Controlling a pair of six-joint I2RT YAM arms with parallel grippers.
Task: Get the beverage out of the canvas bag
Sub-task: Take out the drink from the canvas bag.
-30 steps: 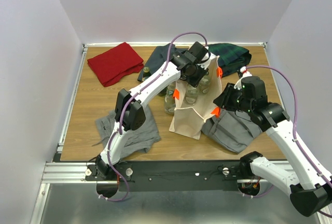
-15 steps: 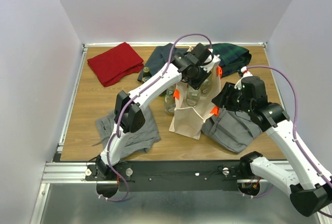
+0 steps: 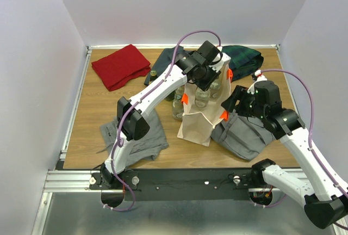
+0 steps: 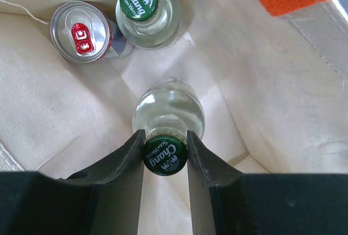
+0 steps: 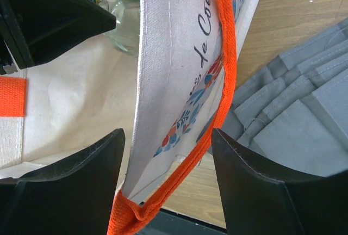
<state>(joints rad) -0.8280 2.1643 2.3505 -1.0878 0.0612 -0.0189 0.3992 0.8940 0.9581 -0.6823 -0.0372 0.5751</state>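
Reaching down into the canvas bag (image 3: pixel 197 126), the left end effector (image 4: pixel 165 143) pinches the round green metal cap (image 4: pixel 165 158) of a clear glass bottle (image 4: pixel 168 110) between its two flat black fingers. That bottle is upright inside the bag, above creased beige cloth, with a second green-capped bottle (image 4: pixel 147 12) and a silver-topped can (image 4: pixel 81 31) side by side further in. The right end effector (image 5: pixel 167 142) has its jaws spread, the bag's stiff wall and woven orange handle (image 5: pixel 227 55) passing between them. Folded grey clothes (image 5: pixel 293 131) lie on the wooden desk (image 3: pixel 98 115) beside the bag.
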